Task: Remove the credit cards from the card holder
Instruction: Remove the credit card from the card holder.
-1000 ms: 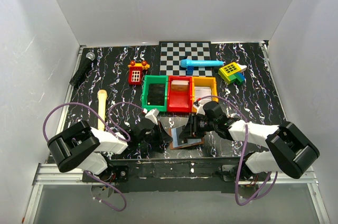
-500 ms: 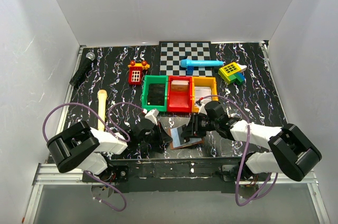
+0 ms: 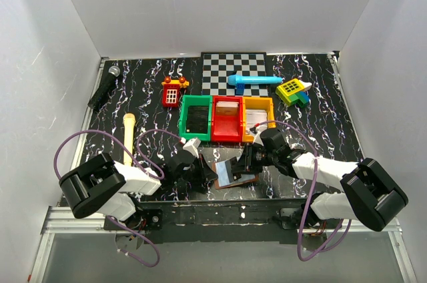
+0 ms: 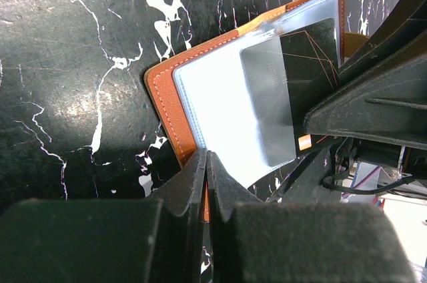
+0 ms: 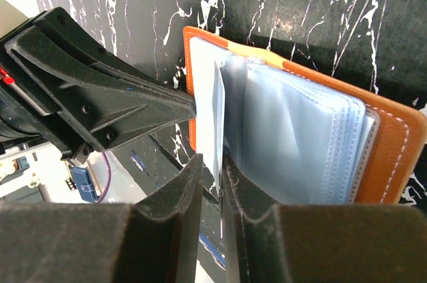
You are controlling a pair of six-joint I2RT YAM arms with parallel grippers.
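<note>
My right claw (image 5: 212, 163) is closing on a card (image 5: 218, 109) by its edge; so thin a pinch may slip, leaving it in the card holder (image 5: 400, 143) ahead.

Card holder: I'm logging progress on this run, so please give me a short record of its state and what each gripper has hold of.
card holder: open, clear sleeves fanned out
card: black, partly out of a sleeve
left gripper: shut on the card holder's near edge
right gripper: closing on the card's edge
progress: this card is not yet free of the holder
</note>
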